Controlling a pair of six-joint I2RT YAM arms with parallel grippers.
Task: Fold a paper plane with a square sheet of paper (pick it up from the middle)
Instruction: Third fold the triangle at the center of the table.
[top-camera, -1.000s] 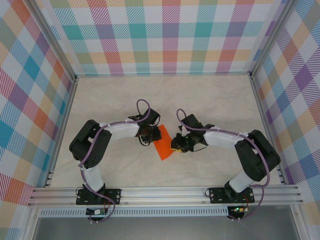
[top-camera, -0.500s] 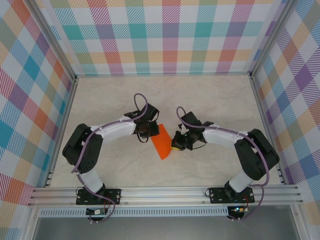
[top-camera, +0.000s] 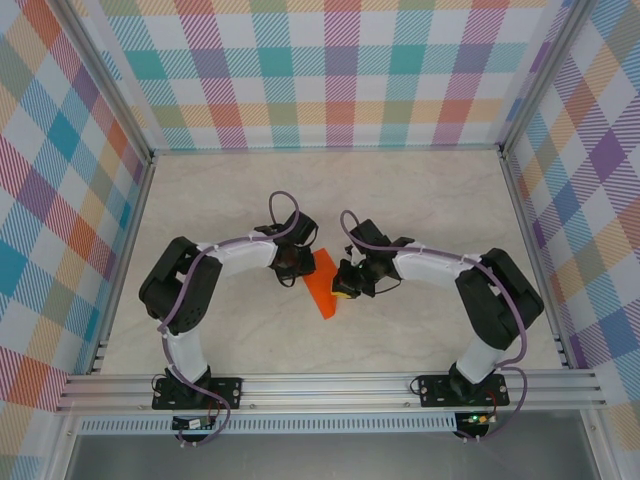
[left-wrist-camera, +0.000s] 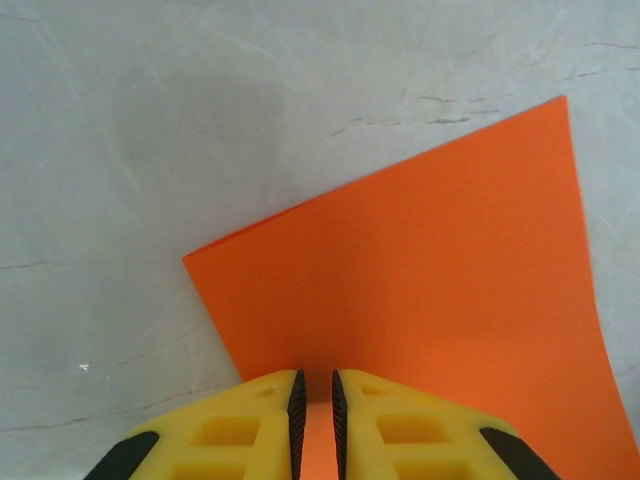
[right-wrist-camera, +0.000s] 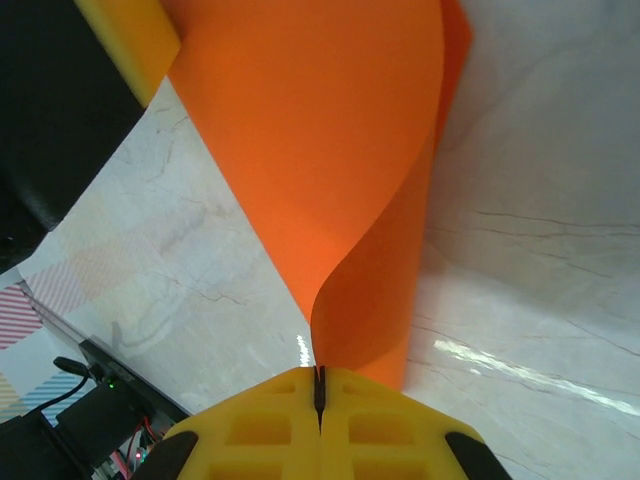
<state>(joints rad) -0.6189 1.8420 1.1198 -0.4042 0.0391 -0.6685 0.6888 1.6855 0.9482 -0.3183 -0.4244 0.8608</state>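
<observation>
The square sheet of paper (top-camera: 322, 290) is bright orange and lies between the two arms at the middle of the table. My right gripper (top-camera: 340, 290) is shut on its right edge (right-wrist-camera: 360, 330) and holds that edge up, so the sheet (right-wrist-camera: 320, 150) curls upward from the table toward the left. My left gripper (top-camera: 296, 272) stands tip-down on the sheet's left part (left-wrist-camera: 420, 260). Its yellow fingers (left-wrist-camera: 250, 410) are a narrow slit apart, with flat orange paper showing through the gap and nothing pinched. One corner of the sheet (left-wrist-camera: 195, 262) lies flat on the table.
The pale marble tabletop (top-camera: 420, 200) is fenced by an aluminium frame with plaid walls (top-camera: 330, 70) at the back and sides. The front rail (top-camera: 330, 385) carries both arm bases. The left arm's yellow finger (right-wrist-camera: 130, 35) looms close in the right wrist view.
The right gripper has closed on the sheet's edge and moved left and slightly back, so the sheet looks narrower from above. The left arm's elbow swung out and back.
</observation>
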